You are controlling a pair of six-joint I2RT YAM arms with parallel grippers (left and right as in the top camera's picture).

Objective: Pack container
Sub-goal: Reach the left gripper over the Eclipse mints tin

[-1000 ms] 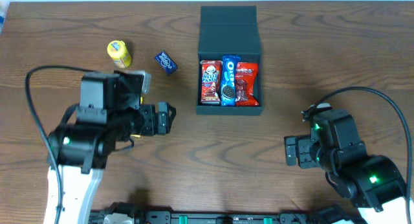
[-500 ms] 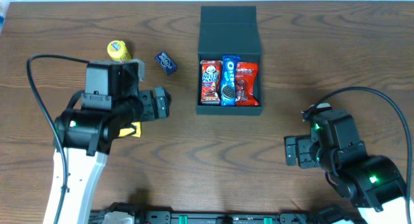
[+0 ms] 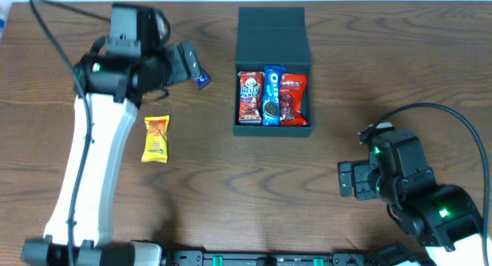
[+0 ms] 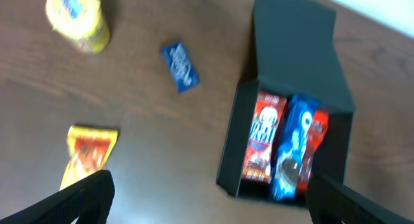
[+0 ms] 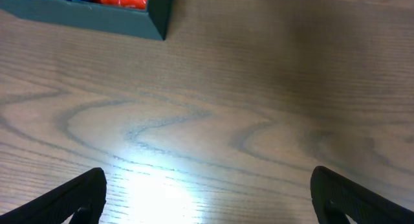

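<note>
The dark teal container (image 3: pixel 273 130) stands open at the table's centre back, its flap lid (image 3: pixel 273 35) folded away behind it. Inside lie a red packet (image 3: pixel 250 97), a blue Oreo packet (image 3: pixel 270 95) and another red packet (image 3: pixel 293 99), side by side. My left gripper (image 3: pixel 187 62) hovers open and empty left of the box, just above a small blue packet (image 3: pixel 203 80). In the left wrist view the container (image 4: pixel 229 146) and blue packet (image 4: pixel 180 67) lie ahead of the open left gripper (image 4: pixel 210 211). My right gripper (image 3: pixel 347 180) rests open near the front right; in its own view the right gripper (image 5: pixel 207 204) is empty.
A yellow-orange snack packet (image 3: pixel 155 138) lies on the table's left side. A yellow can (image 4: pixel 77 20) stands at the far left, hidden under my left arm in the overhead view. The container's front corner (image 5: pixel 97 17) shows in the right wrist view.
My left arm has swung from the middle left up toward the far left, uncovering the yellow-orange packet and covering the yellow can. The right arm has not moved.
</note>
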